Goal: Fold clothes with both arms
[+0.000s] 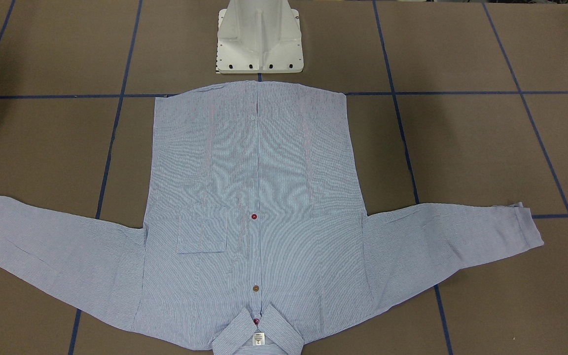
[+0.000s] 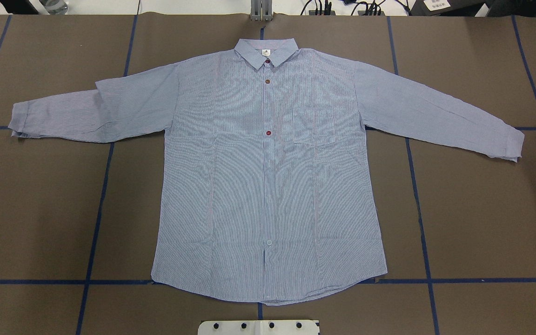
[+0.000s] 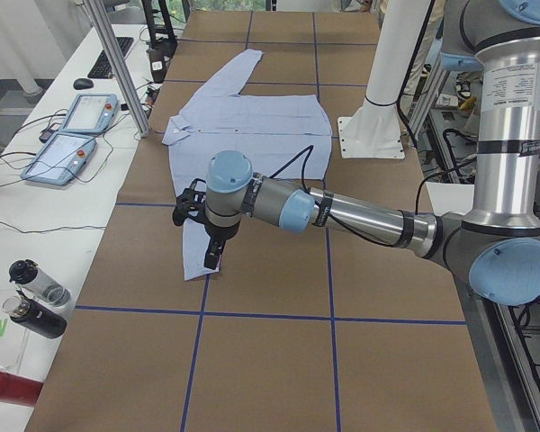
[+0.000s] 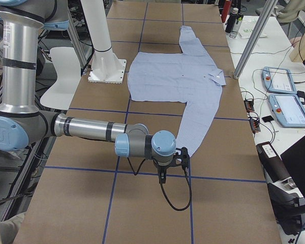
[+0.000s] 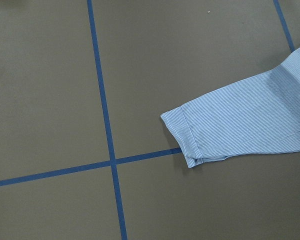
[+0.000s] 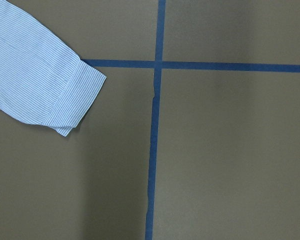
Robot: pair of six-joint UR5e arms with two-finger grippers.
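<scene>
The shirt [image 2: 268, 186] is laid flat, front up and buttoned, at the ctr of the table [image 2: 482, 209]. Its long axis (collar to hem) is set across the table: the collar [image 2: 266, 51] is pointed away from the robot and the curved hem [image 2: 268, 298] lies just short of the white base [image 1: 259, 39]. Both sleeves are spread out sideways along the table, slanted slightly back toward the hem side. A soft crease is seen in the upper sleeve on the robot's left.

The cloth is thin, w/ fine blue-and-white stripes, faintly rippled down the front. A square chest pocket [image 2: 314, 128], a red button [image 2: 268, 133], a brown button [image 2: 268, 82] and a white label [image 2: 266, 53] inside the collar are visible. The tabletop is matt brown, gridded w/ blue tape [image 2: 96, 209].

The left arm [image 3: 360, 211] is stretched low over the table end, and the left gripper [image 3: 191, 207] is held above the left cuff [image 5: 182, 137], apparently clear of it. The right arm [image 4: 86, 129] is posed likewise at the other end, w/ the right gripper [image 4: 181, 156] near the right cuff [image 6: 75, 100]. Neither gripper is shown except in the side views, so it can't be told whether the jaws are apart or together.
</scene>
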